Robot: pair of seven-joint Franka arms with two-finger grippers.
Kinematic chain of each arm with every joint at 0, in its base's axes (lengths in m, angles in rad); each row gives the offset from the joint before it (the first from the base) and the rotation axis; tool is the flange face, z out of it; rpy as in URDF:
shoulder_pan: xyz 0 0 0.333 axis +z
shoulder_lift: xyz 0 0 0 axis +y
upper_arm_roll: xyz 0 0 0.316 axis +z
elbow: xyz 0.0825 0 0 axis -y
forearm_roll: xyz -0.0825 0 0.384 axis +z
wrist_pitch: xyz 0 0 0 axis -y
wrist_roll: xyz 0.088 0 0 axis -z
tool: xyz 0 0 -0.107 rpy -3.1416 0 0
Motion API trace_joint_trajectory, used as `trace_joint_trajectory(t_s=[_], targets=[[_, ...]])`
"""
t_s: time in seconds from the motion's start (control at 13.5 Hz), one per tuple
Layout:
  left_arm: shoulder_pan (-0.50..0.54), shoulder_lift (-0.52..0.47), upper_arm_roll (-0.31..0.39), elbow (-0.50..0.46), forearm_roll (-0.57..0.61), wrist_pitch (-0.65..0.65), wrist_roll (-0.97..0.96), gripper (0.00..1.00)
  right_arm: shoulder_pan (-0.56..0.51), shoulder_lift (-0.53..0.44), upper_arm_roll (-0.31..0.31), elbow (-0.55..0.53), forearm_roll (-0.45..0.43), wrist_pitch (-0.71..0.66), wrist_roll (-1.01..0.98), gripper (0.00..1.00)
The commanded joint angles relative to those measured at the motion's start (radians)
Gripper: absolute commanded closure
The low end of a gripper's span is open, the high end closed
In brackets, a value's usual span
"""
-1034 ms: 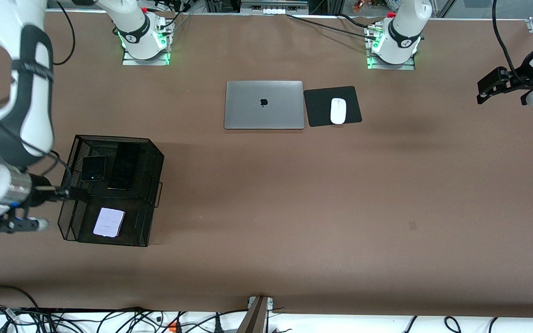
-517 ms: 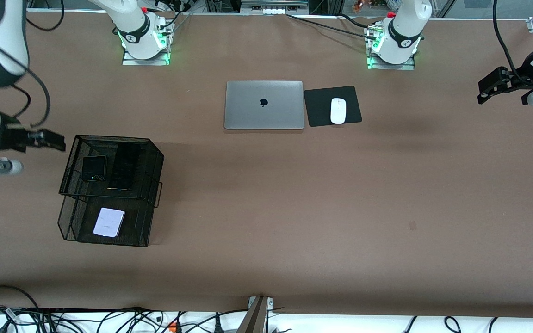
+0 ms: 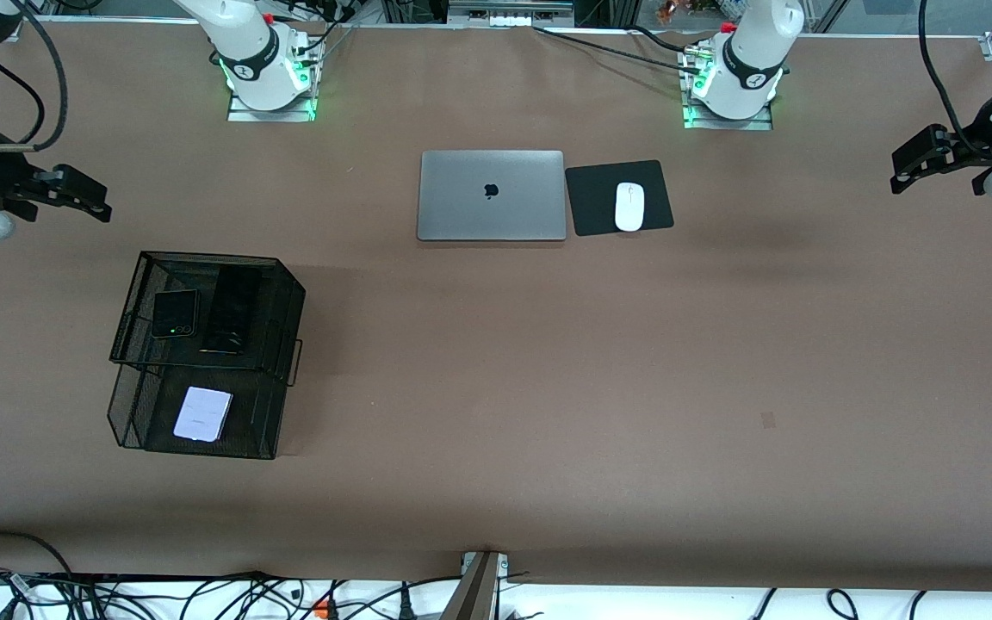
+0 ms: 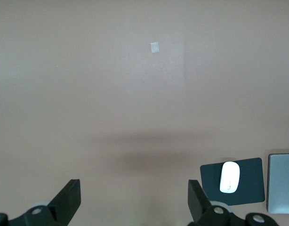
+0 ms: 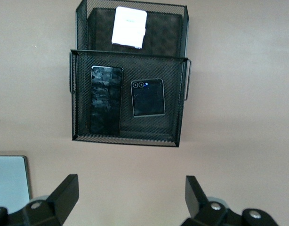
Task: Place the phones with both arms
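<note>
A black wire-mesh rack (image 3: pixel 285 297) with two tiers stands toward the right arm's end of the table. Its upper tier holds the small squarish black phone (image 3: pixel 175 313) and the long slim black phone (image 3: pixel 231 308) side by side. Its lower tier holds the pale lavender-white phone (image 3: pixel 202 414). All three also show in the right wrist view: the squarish black one (image 5: pixel 148 97), the long one (image 5: pixel 106 100), the pale one (image 5: pixel 129 27). My right gripper (image 3: pixel 93 198) is open and empty, up over bare table beside the rack. My left gripper (image 3: pixel 908 164) is open and empty over the left arm's end of the table.
A closed silver laptop (image 3: pixel 492 195) lies mid-table near the arm bases, with a white mouse (image 3: pixel 629 207) on a black pad (image 3: pixel 657 175) beside it. The mouse (image 4: pixel 229 177) also shows in the left wrist view. Cables hang along the table's near edge.
My right gripper has risen from the rack's side and swung away toward the robot bases, empty. The phones and rack have not moved. The left arm stays still.
</note>
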Motion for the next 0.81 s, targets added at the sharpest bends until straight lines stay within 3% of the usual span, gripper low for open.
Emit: trace_joint_trajectory(t_s=[0.0,0.74], targets=[[-0.001,0.013,0.003,0.031,-0.007,-0.023,0.004,0.00,-0.026,0.037,0.027,0.082,-0.011,-0.079,-0.012,0.00],[-0.001,0.013,0.003,0.031,-0.007,-0.023,0.003,0.00,-0.023,0.031,0.019,0.071,-0.014,-0.100,0.036,0.00]])
